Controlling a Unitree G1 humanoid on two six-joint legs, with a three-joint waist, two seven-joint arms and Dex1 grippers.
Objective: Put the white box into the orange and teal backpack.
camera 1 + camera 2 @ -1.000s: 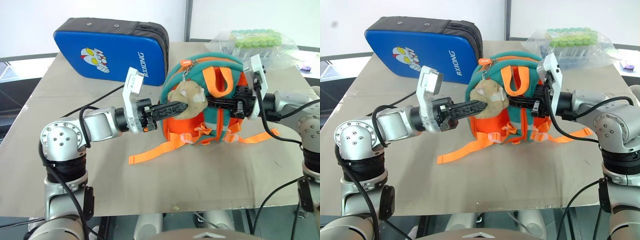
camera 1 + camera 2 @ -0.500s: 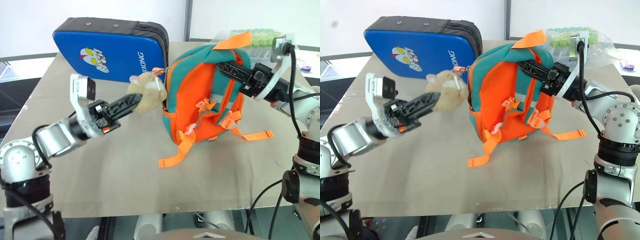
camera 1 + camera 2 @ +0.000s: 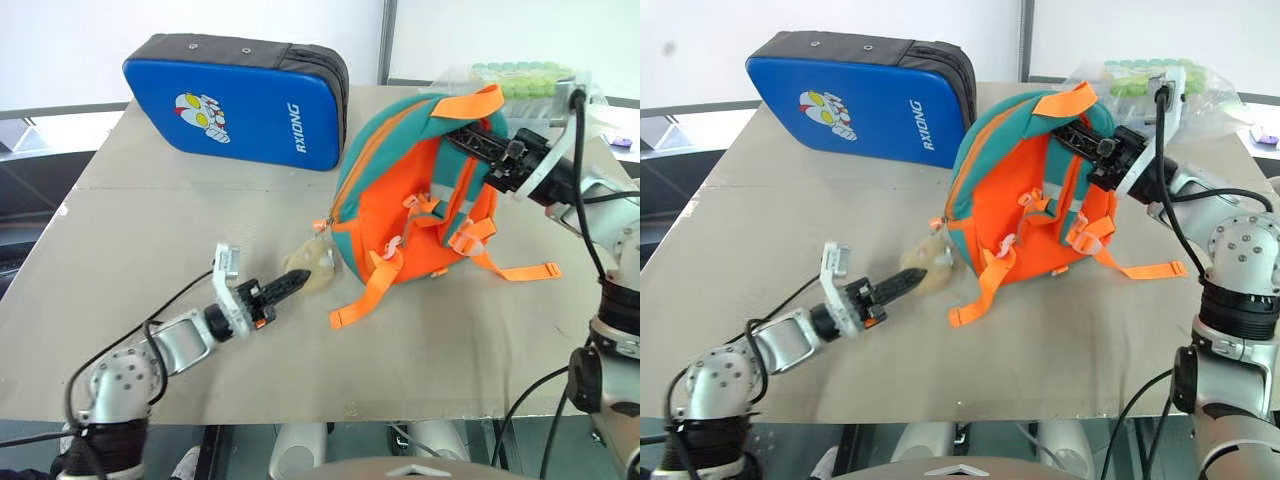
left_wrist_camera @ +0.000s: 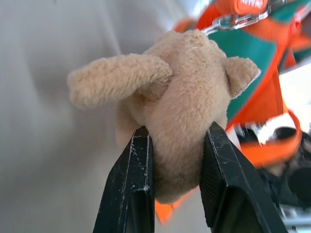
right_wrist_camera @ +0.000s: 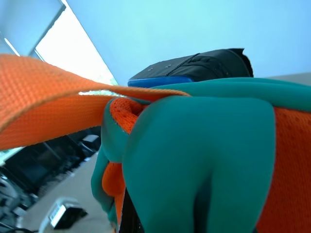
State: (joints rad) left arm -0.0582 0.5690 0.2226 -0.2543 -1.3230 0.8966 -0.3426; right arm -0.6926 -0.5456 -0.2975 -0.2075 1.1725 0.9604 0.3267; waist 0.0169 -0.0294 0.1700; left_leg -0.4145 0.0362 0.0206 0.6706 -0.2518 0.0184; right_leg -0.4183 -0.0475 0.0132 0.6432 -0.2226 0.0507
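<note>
The orange and teal backpack [image 3: 400,205] stands upright on the table, straps facing me. My right gripper [image 3: 458,134] is shut on its teal top, just under the orange carry loop [image 3: 470,100], and holds it up. My left gripper [image 3: 296,280] lies low over the table to the pack's near left. Its two black fingers [image 4: 138,184] are clamped on the tan plush animal [image 4: 180,92], which hangs by a clip from the zipper. The white box is out of view.
A big blue padded case [image 3: 240,100] with a cartoon stands at the back left. A clear bag of green-capped tubes [image 3: 520,78] lies behind the pack at the back right. Orange straps [image 3: 520,272] trail onto the tan table [image 3: 150,200].
My left gripper has come down and nearer with the plush animal, from beside the pack to just over the table. The right gripper has turned and tilted the pack and holds it there.
</note>
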